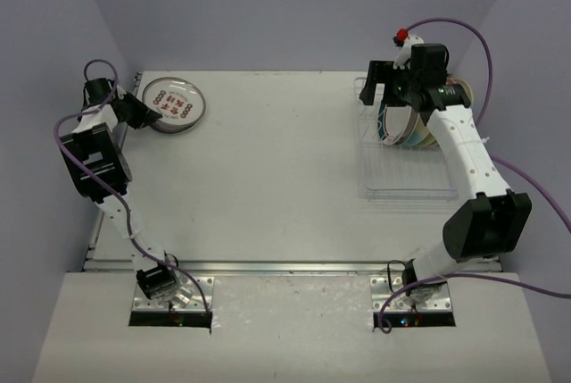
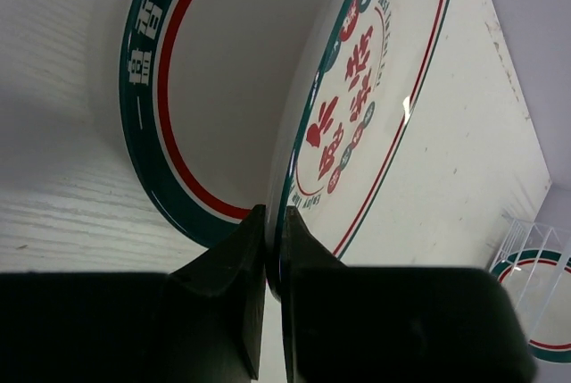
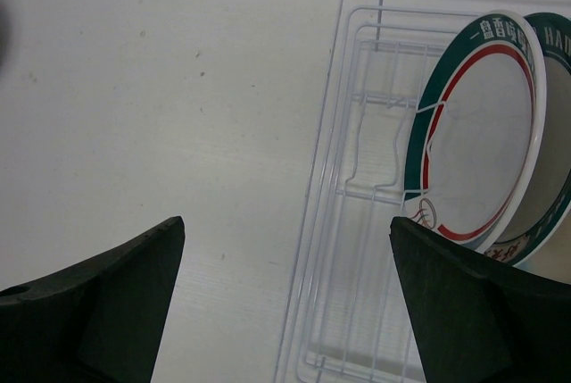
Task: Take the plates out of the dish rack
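The left end effector (image 2: 275,222) has its fingers pressed together on the near rim of a plate with red characters (image 2: 375,88). That plate tilts up from the grip over a second, green-rimmed plate (image 2: 169,133), which lies flat on the desk (image 2: 53,222) just beyond the fingertips. The right end effector (image 3: 285,231) is spread wide and holds nothing. The dish rack (image 3: 326,178) lies below and ahead of it, toward its right finger. An upright plate (image 3: 473,133) stands in the rack's wires, with at least one more, perhaps several, packed behind it.
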Controlling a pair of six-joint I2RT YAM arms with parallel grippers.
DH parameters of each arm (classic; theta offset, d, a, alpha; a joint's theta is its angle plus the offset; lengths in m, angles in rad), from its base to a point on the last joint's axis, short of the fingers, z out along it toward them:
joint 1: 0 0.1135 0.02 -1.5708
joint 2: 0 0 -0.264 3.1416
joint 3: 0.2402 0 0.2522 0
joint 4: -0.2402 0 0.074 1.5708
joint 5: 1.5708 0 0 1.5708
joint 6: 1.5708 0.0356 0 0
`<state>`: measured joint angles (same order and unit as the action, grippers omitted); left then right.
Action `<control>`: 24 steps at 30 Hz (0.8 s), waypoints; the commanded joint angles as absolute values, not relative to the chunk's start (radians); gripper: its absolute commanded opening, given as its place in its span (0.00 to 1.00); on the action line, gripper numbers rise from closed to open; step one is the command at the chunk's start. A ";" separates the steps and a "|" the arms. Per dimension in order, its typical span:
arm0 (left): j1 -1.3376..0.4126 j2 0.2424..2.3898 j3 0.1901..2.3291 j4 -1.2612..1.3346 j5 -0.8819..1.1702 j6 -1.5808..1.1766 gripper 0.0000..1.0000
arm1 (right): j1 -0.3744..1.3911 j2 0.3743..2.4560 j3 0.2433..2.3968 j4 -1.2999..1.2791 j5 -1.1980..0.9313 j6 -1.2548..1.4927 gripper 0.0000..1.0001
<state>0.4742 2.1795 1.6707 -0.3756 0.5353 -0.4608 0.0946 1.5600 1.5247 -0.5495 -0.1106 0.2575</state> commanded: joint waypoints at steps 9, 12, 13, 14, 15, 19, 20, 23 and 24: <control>0.514 2.103 1.678 -0.327 0.535 -0.402 0.59 | 0.078 1.559 1.538 -0.518 -0.035 0.206 0.96; 0.492 1.994 1.635 -0.298 0.474 -0.348 0.73 | 0.077 1.560 1.548 -0.517 -0.007 0.207 0.95; 0.486 1.970 1.622 -0.298 0.438 -0.327 0.73 | 0.077 1.563 1.549 -0.516 0.019 0.198 0.95; 0.478 1.944 1.613 -0.299 0.407 -0.309 0.74 | 0.077 1.564 1.551 -0.513 0.044 0.189 0.94; 0.468 1.919 1.606 -0.300 0.373 -0.289 0.74 | 0.077 1.566 1.553 -0.511 0.072 0.177 0.92; 0.345 1.744 1.532 -0.277 0.103 -0.091 0.78 | 0.076 1.587 1.569 -0.508 0.202 0.082 0.85; 0.293 1.706 1.504 -0.262 0.038 -0.043 0.80 | 0.075 1.593 1.575 -0.508 0.222 0.056 0.83; 0.179 1.594 1.396 -0.175 -0.041 0.079 0.87 | 0.076 1.618 1.588 -0.513 0.279 0.009 0.79; 0.137 1.558 1.380 -0.168 -0.049 0.104 0.88 | 0.075 1.630 1.591 -0.514 0.298 0.008 0.78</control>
